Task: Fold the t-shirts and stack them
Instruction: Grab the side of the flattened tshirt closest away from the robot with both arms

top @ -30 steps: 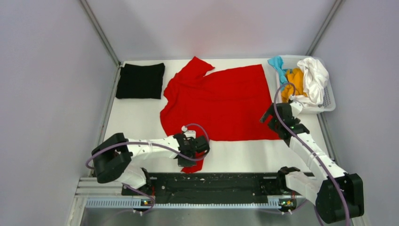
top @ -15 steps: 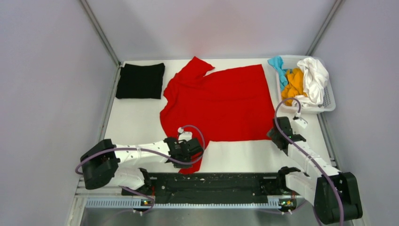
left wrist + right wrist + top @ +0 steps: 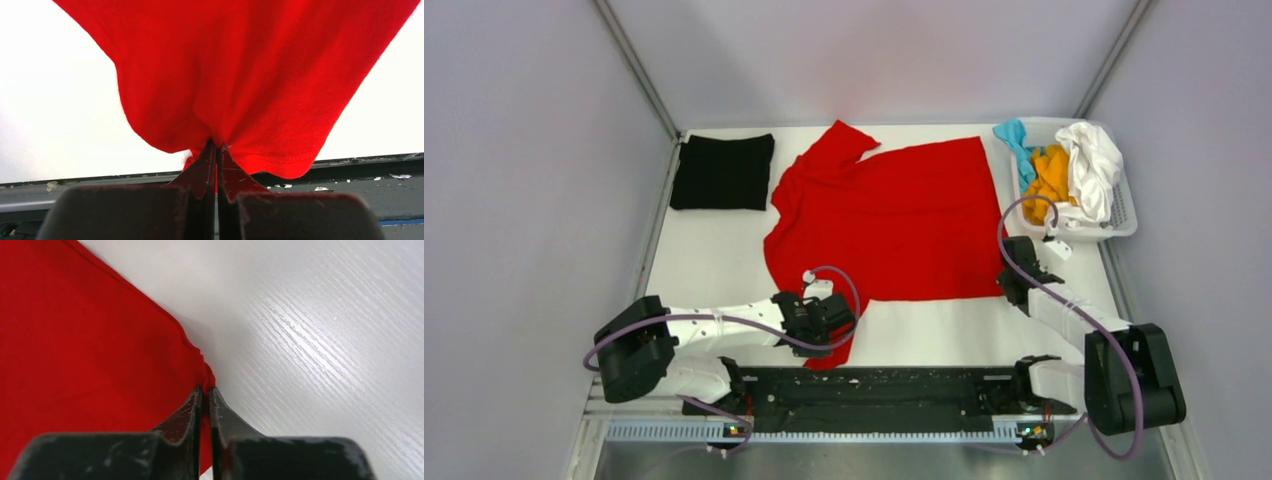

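right claw (image 3: 206, 389) has just come down and nipped the red t-shirt's (image 3: 894, 215) near right corner; left claw (image 3: 216, 145) grips its near edge, so folding looks ready.

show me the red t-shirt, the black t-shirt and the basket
red t-shirt (image 3: 894, 220), top external view, middle of its body
black t-shirt (image 3: 722, 172), top external view, centre of the folded cloth
basket (image 3: 1126, 208), top external view, its right wall

The right hand (image 3: 205, 390) is dropping from beside the basket (image 3: 1124, 215) to the red shirt's (image 3: 894, 215) near right corner, pinching the hem there low on the bench (image 3: 714, 260). The left hand (image 3: 216, 146) is keeping still at the near edge, holding its pinched fold of the shirt.
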You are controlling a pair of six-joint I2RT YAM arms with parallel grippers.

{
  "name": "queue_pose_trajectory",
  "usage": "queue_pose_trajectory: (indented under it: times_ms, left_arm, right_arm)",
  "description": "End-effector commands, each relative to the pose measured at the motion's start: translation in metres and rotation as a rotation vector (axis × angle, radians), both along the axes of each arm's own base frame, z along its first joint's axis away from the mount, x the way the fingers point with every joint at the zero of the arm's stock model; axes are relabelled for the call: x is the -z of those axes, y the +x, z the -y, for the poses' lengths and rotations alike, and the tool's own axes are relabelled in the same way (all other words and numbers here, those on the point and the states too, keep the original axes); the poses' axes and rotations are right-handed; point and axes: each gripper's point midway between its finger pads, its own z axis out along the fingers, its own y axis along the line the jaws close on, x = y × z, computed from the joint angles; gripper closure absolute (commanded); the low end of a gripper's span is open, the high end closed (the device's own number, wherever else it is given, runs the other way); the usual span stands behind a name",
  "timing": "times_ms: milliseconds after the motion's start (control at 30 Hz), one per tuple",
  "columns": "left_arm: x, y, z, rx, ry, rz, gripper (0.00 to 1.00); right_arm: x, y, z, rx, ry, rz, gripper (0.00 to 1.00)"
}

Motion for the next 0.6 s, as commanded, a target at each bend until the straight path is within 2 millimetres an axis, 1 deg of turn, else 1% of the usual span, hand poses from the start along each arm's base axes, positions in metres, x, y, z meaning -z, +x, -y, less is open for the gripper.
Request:
queue_pose_trajectory:
  times_ms: [0,100,167,233,300,367,433,467,567]
  left_arm:
    - [-0.005,0.003,-0.002,0.003,0.009,0.018,1.0]
    - [-0.009,-0.002,-0.003,0.006,0.005,-0.001,1.0]
    - [-0.01,-0.009,-0.007,0.0,0.002,-0.03,1.0]
    - [-0.008,-0.021,-0.008,-0.002,-0.025,-0.077,1.0]
    - [-0.007,-0.033,-0.009,0.002,-0.051,-0.113,1.0]
    - [-0.011,-0.042,-0.011,-0.003,-0.064,-0.125,1.0]
    - [-0.016,-0.05,-0.012,0.005,-0.075,-0.127,1.0]
    - [-0.018,-0.054,-0.012,0.004,-0.082,-0.128,1.0]
    - [-0.021,-0.067,-0.007,0.009,-0.126,-0.152,1.0]
  right_arm:
    - [0.008,-0.009,-0.008,-0.03,0.041,-0.066,1.0]
    - [0.002,-0.02,-0.005,-0.024,0.033,-0.086,1.0]
    - [-0.006,-0.03,-0.003,-0.011,0.035,-0.088,1.0]
    - [-0.012,-0.044,-0.002,0.001,0.045,-0.097,1.0]
    - [-0.014,-0.06,-0.005,-0.002,0.078,-0.121,1.0]
    - [-0.016,-0.081,-0.007,0.029,0.116,-0.149,1.0]
    - [-0.018,-0.08,-0.024,-0.012,0.203,-0.105,1.0]
    - [-0.021,-0.081,-0.029,-0.012,0.235,-0.091,1.0]
    - [-0.028,-0.093,-0.03,-0.002,0.255,-0.109,1.0]
